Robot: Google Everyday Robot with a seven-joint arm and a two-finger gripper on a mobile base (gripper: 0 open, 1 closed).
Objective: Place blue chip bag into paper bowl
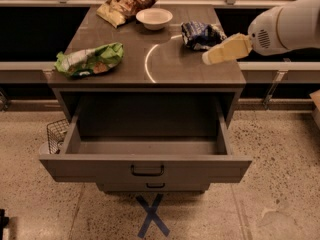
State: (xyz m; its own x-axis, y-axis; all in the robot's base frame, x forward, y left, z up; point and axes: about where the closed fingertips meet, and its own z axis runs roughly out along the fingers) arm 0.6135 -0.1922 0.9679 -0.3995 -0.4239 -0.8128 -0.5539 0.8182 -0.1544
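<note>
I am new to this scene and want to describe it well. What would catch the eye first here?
The wide-open drawer at the front of the table stands out first. Above the table's right edge, the robot's pale gripper hovers just in front of the blue chip bag, with the paper bowl farther back.

a: the blue chip bag (200,34) looks like crinkled glossy foil; the paper bowl (154,18) is matt and plain.
b: and the gripper (210,58), over the edge of the tabletop (125,36) beside that bag, is smooth cream plastic. the tabletop has a dull sheen, the floor (280,149) speckled and polished.
</note>
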